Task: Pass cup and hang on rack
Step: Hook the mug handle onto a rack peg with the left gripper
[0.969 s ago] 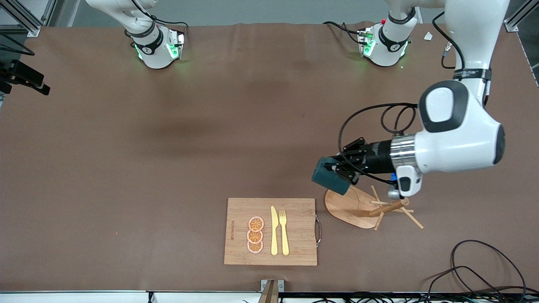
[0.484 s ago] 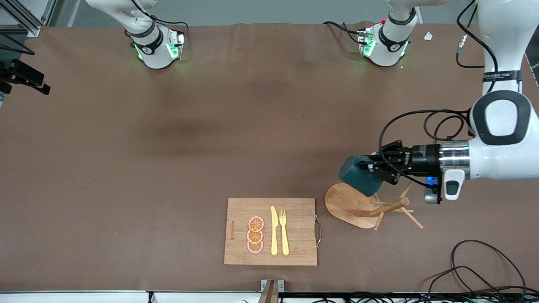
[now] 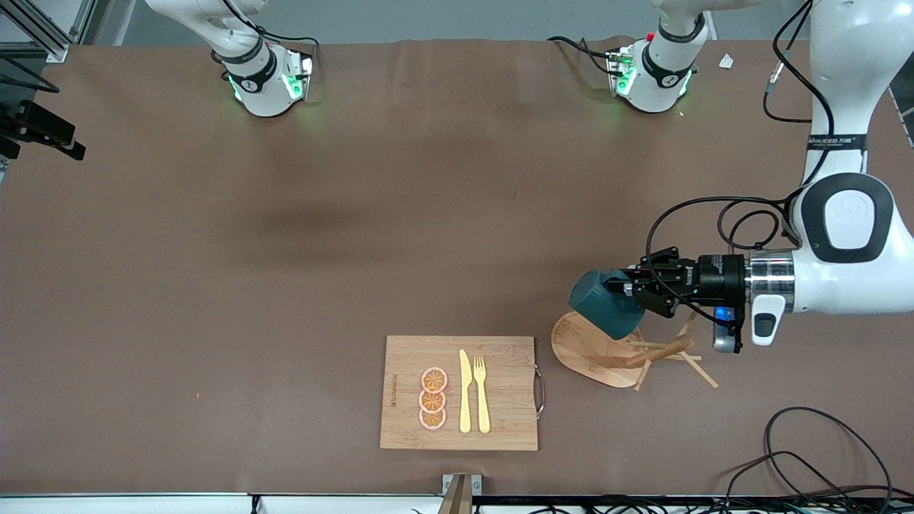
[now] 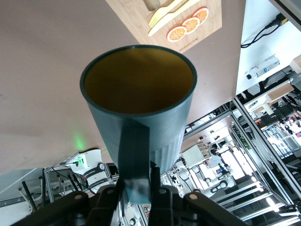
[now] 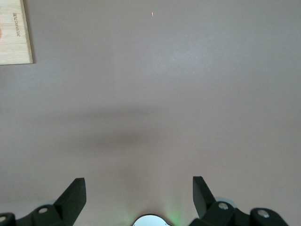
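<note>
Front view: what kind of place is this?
Likely a robotics lab test bench: two Franka arms bolted to a brown-covered table, aluminium framing at the edges, loose cables, and staged props like a cutting board.

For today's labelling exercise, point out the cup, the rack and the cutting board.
cup (image 3: 598, 305), front view, on its ribbed outer wall.
rack (image 3: 582, 343), front view, on its flat oval base.
cutting board (image 3: 507, 378), front view, on bare wood beside the fork.
</note>
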{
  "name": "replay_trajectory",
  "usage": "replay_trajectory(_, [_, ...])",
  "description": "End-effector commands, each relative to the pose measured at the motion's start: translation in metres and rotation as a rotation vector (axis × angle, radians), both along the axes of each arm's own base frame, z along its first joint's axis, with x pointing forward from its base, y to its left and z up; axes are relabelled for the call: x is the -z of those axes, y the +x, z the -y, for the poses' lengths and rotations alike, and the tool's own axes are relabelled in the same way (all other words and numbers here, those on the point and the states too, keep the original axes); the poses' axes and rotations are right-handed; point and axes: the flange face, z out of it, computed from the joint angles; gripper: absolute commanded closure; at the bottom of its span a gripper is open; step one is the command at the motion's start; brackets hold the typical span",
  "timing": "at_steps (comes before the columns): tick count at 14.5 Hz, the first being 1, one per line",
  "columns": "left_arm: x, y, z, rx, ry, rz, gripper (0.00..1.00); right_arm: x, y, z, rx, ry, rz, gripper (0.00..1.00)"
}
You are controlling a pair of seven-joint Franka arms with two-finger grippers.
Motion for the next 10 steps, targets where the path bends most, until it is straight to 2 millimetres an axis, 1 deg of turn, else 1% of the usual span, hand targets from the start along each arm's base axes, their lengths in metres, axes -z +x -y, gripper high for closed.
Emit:
replay_trajectory(1, [0.011,0.004,-0.007,-0.001,-0.029,0.036,0.99,-0.004,-0.007,0.003,-0.008,0.010,0.000,0.00])
replay_trajectory(3, [0.020,0.006,-0.011,0.007,-0.034,0.051,0.99,-0.004,-0.007,0.003,-0.008,0.010,0.000,0.00])
replay_trajectory(4, [0.023,0.007,-0.017,0.004,-0.034,0.055,0.99,-0.004,-0.008,0.003,-0.008,0.010,-0.001,0.00])
replay_trajectory(6, [0.024,0.008,-0.020,0.007,-0.036,0.068,0.99,-0.003,-0.008,0.002,-0.008,0.012,-0.004,0.00])
replay_trajectory(10, [0.026,0.011,-0.042,-0.002,-0.042,0.106,0.99,-0.003,-0.007,0.005,-0.058,0.016,-0.003,0.00])
